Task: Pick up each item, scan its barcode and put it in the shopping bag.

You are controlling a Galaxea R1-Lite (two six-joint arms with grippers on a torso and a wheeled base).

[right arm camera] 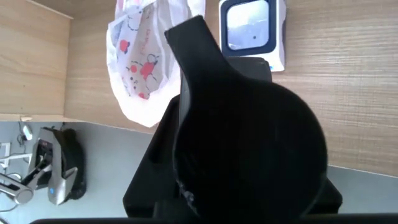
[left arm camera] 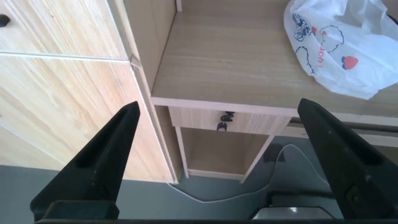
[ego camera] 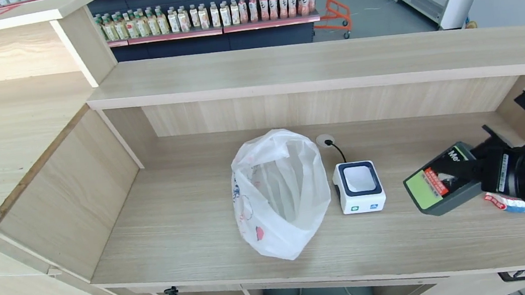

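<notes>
Now the right jaws are clamped on a dark box (ego camera: 439, 181), at 3 o'clock of the scanner (ego camera: 358, 187) and apart from it. The bag (ego camera: 278, 195) stands open on the surface (ego camera: 176, 218), just beside the scanner at its 9 o'clock. The left jaws stand wide apart near the surface's front edge

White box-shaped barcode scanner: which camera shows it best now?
Head view: the white box-shaped barcode scanner stands whole on the wooden counter beside the white plastic shopping bag. Right wrist view shows its window, one edge covered. Left wrist view takes in bag and counter front.
</notes>
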